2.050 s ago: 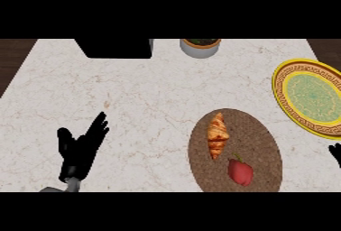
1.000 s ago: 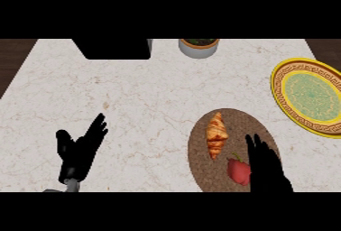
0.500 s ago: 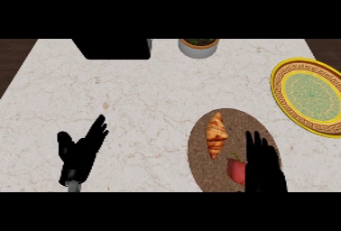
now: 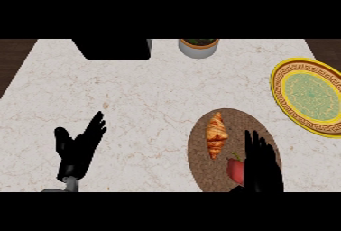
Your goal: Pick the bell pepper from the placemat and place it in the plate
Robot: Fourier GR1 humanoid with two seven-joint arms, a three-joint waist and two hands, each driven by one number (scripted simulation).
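**Head view: right hand settles over the bell pepper on the placemat**

Head view looks steeply down on a pale marbled counter. At its right edge sits the round plate, yellow-rimmed with a green centre and nothing on it. Below and left of the plate lies the brown oval placemat, well apart from it. On the placemat's left half is a croissant. Just beside and below it is the red bell pepper, its right side hidden under the right hand. That hand's fingers are straight and point up the view, lying over the pepper rather than curled round it. Two seconds ago this hand showed only at the right edge; it has since come in over the placemat, and in the last half second it has edged further onto the pepper. The left hand rests open at lower left, fingers up, unchanged. At the far edge stand a dark box and a small pot.
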